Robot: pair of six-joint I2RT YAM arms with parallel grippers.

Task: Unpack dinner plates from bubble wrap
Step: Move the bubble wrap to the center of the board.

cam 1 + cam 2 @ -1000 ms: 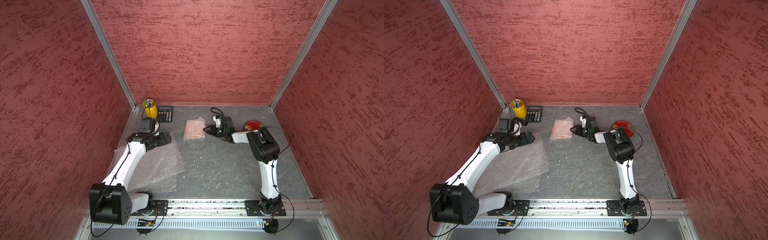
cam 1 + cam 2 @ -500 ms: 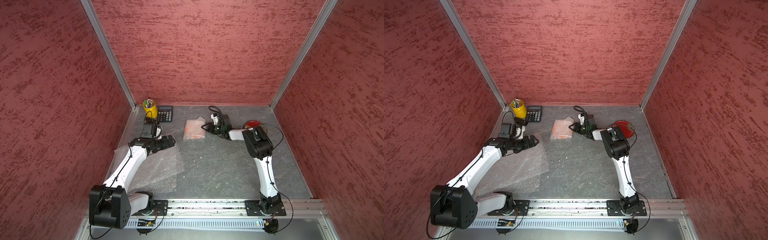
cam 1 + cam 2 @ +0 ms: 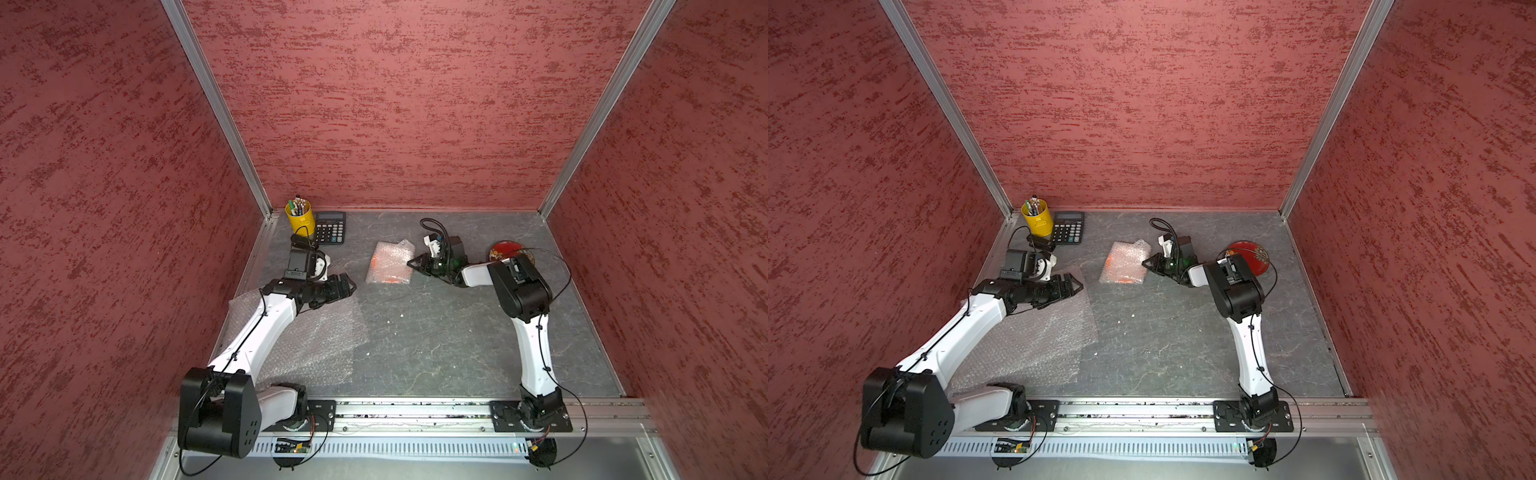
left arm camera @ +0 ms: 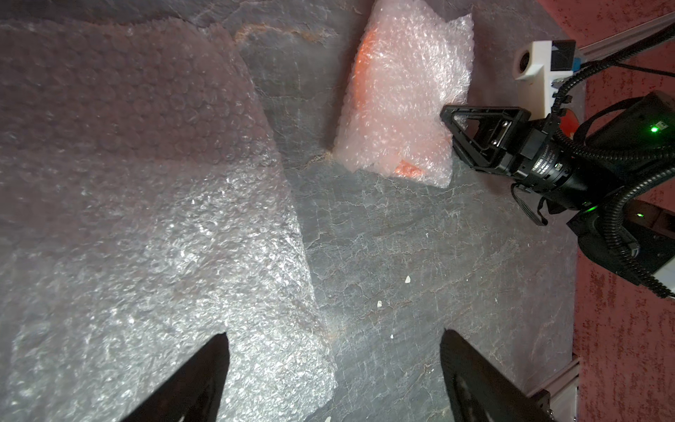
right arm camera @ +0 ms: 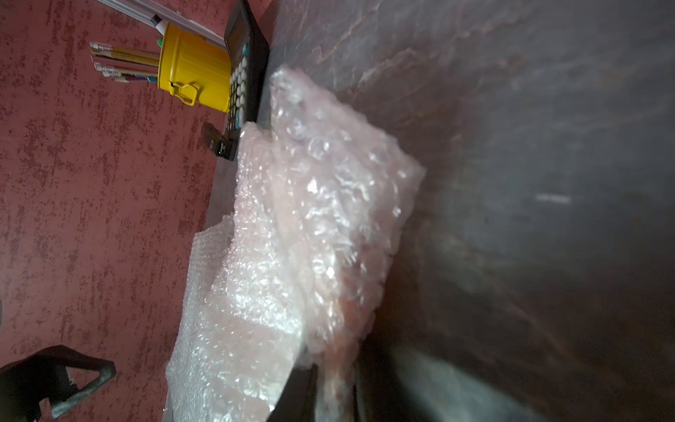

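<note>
one orange plate (image 4: 408, 170) wrapped: right gripper (image 4: 447, 115) pinching its bubble wrap (image 4: 405, 91), left gripper (image 4: 333, 334) wide open, empty; peel next.

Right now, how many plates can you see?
2. The red plate lies at the back right; the orange plate is inside bubble wrap near the back middle. More may be hidden.

Top views: bright, even light, sharp, w/ wide-angle bend at edges. Left wrist: glare on bubble wrap (image 4: 204, 226). Right wrist: blurry, dim near lens.
</note>
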